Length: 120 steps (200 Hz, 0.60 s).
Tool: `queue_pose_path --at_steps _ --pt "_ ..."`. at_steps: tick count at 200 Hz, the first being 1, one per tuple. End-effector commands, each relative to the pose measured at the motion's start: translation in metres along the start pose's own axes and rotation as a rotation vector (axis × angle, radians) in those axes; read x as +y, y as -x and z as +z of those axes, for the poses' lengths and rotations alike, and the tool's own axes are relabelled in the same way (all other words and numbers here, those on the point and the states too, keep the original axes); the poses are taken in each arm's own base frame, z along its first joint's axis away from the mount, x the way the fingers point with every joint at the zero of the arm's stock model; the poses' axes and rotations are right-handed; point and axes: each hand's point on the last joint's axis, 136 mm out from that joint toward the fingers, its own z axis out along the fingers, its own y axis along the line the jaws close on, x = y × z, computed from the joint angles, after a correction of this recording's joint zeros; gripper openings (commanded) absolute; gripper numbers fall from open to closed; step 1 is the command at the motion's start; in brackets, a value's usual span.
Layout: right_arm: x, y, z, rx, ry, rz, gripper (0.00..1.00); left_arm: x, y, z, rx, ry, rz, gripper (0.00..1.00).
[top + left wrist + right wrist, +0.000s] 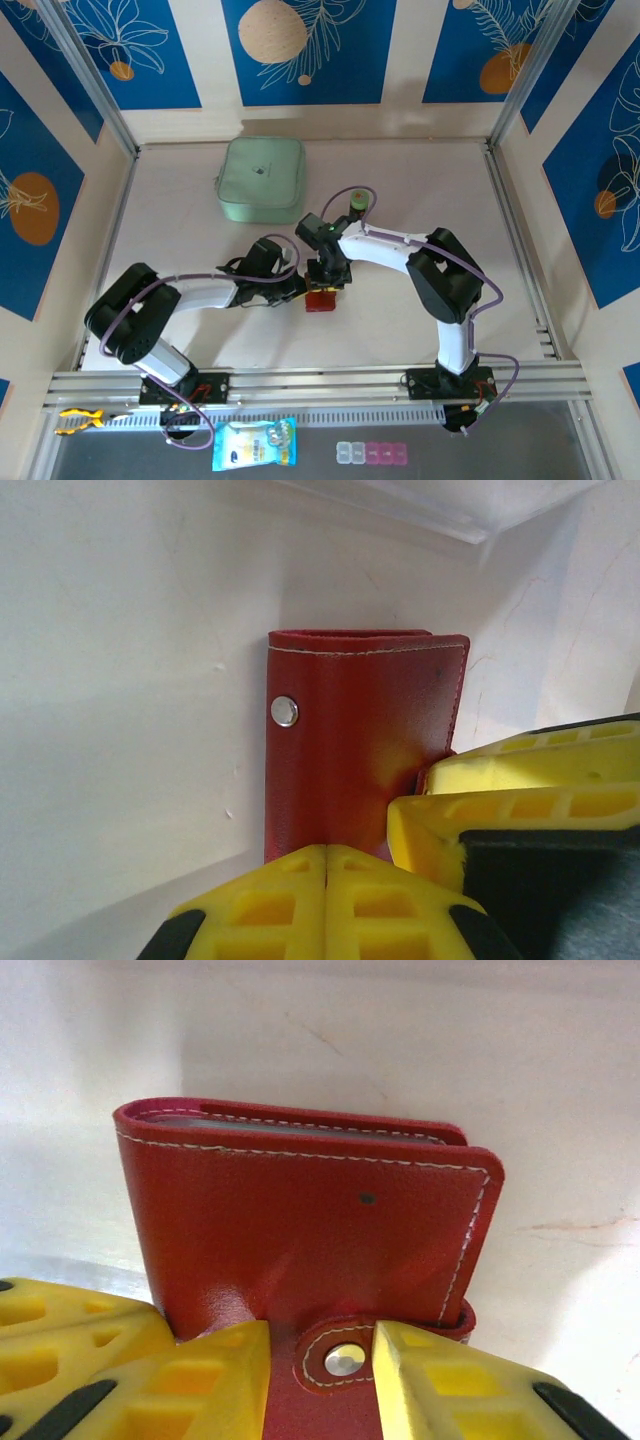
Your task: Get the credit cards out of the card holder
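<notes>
While the left gripper point(326, 865) has its fingers pressed tight together at the near edge of the red wallet point(300, 1220) — whether they nip any leather cannot be told — the right gripper point(322, 1338) has its fingers apart, one on either side of the strap tab point(345, 1348). The wallet is folded shut near the middle of the table point(420, 200), between both grippers and apart from the green case point(262, 178).

Bright even light; soft shadows; wrist views slightly soft up close.
</notes>
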Motion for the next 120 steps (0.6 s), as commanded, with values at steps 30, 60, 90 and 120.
queue_pose_path --at_steps 30,60,90,120 --pt "-0.010 -0.013 0.018 0.045 -0.095 -0.005 0.26 0.014 -0.011 0.003 0.036 0.032 -0.032 0.00" --pt "-0.009 -0.012 0.014 0.029 -0.093 -0.002 0.20 0.014 -0.012 0.003 0.038 0.034 -0.034 0.00" --pt "-0.007 -0.010 0.010 0.012 -0.084 -0.001 0.11 0.014 -0.012 0.002 0.038 0.036 -0.034 0.00" --pt "-0.007 -0.008 0.001 -0.015 -0.069 0.004 0.00 0.017 -0.013 0.002 0.038 0.045 -0.037 0.00"
